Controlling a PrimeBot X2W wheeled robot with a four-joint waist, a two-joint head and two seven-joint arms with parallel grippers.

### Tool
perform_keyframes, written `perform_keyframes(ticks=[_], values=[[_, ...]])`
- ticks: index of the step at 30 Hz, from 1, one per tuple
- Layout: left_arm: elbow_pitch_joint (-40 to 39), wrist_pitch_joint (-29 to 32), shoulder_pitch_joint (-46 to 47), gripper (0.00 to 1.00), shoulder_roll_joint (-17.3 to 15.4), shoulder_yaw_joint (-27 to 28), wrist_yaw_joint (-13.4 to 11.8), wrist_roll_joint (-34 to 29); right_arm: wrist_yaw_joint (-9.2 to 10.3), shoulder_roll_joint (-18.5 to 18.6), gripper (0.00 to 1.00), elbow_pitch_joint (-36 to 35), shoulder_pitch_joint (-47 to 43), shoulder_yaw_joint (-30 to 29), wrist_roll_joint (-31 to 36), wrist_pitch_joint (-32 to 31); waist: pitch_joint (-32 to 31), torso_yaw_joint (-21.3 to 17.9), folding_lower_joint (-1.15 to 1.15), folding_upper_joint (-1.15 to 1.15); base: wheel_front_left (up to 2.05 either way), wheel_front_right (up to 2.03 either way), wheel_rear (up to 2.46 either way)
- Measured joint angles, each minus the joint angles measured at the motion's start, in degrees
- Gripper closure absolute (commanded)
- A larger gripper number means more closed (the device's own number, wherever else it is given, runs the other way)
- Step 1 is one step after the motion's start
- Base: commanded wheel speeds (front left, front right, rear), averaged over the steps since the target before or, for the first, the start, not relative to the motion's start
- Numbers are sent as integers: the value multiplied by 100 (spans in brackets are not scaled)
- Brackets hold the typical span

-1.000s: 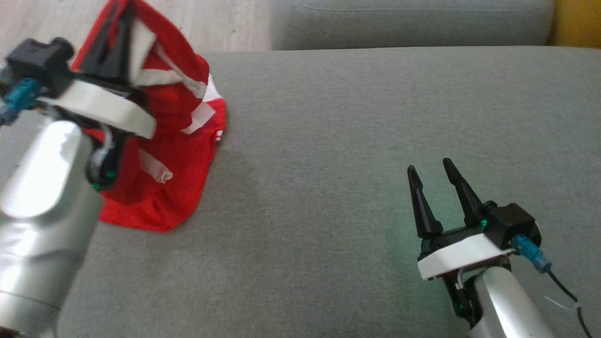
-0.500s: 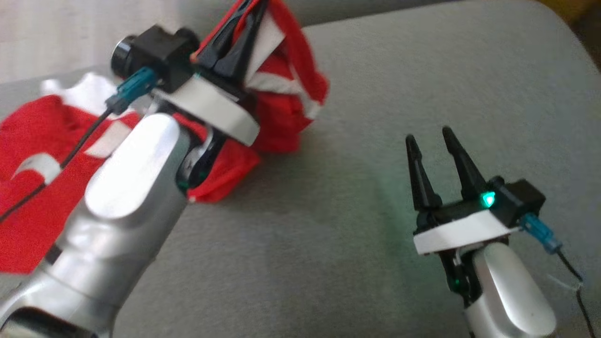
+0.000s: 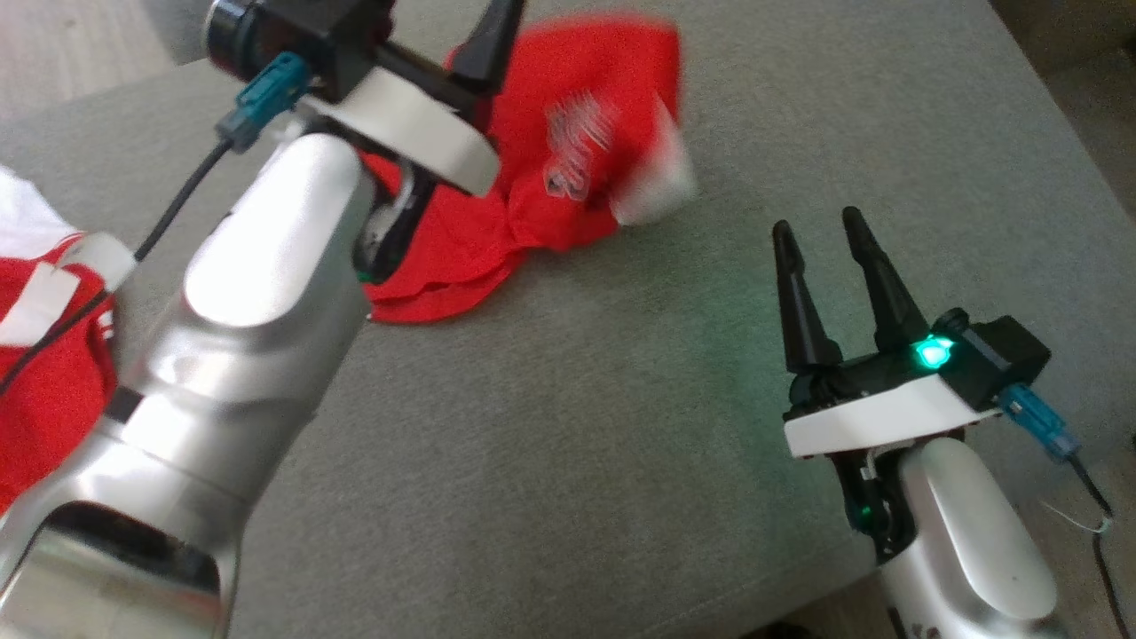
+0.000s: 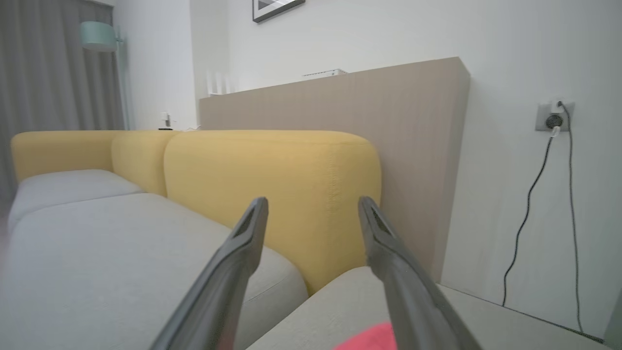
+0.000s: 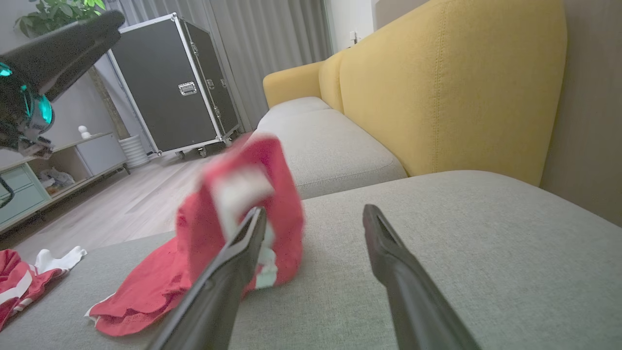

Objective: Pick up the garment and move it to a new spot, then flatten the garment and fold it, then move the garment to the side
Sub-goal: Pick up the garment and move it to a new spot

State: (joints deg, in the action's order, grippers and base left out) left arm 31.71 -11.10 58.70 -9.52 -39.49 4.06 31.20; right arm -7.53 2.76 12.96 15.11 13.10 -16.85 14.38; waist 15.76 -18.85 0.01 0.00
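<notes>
the left gripper's (image 4: 313, 204) jaws are being held wide apart, with nothing between them. the right gripper's (image 3: 816, 226) jaws are likewise being held open and empty. the garment (image 3: 532, 213) is lying crumpled on the grey cushion (image 3: 621, 444), under and just beyond the left fingers, its upper part blurred as if dropping.

judged from this, the placing step is being finished. the left fingers are best being lifted clear so that no fold is being snagged, and the heap is being left to settle before its corners are being sought for spreading.

the left arm is being stretched forward and across, fingers aimed at the yellow backrest (image 4: 272, 170). the right arm is being kept low over bare cushion, near the garment but apart from it.
</notes>
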Motion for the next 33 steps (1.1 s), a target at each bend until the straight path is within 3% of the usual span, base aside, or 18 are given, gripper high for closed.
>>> perform_keyframes(ticks=[10, 17, 24, 33], values=[[432, -287, -634, 0, -423, 80, 133, 45, 0, -1, 0, 56, -150, -386, 301, 0, -243, 712, -1, 0, 0, 0, 0], [15, -335, -1957, 0, -619, 375, 5, 49, 0, -2, 0, 160, -427, -575, 570, 0, -596, 1449, -2, 0, 0, 0, 0], [-672, -335, -3775, 0, -453, 805, -198, -398, 0, -4, 0, 367, -816, -646, 678, 0, -1114, 2155, -2, 0, 0, 0, 0], [-1361, -335, -4997, 0, -80, 1658, -247, -983, 0, -5, 0, 391, -989, -610, 677, 0, -1458, 2423, -3, 0, 0, 0, 0]])
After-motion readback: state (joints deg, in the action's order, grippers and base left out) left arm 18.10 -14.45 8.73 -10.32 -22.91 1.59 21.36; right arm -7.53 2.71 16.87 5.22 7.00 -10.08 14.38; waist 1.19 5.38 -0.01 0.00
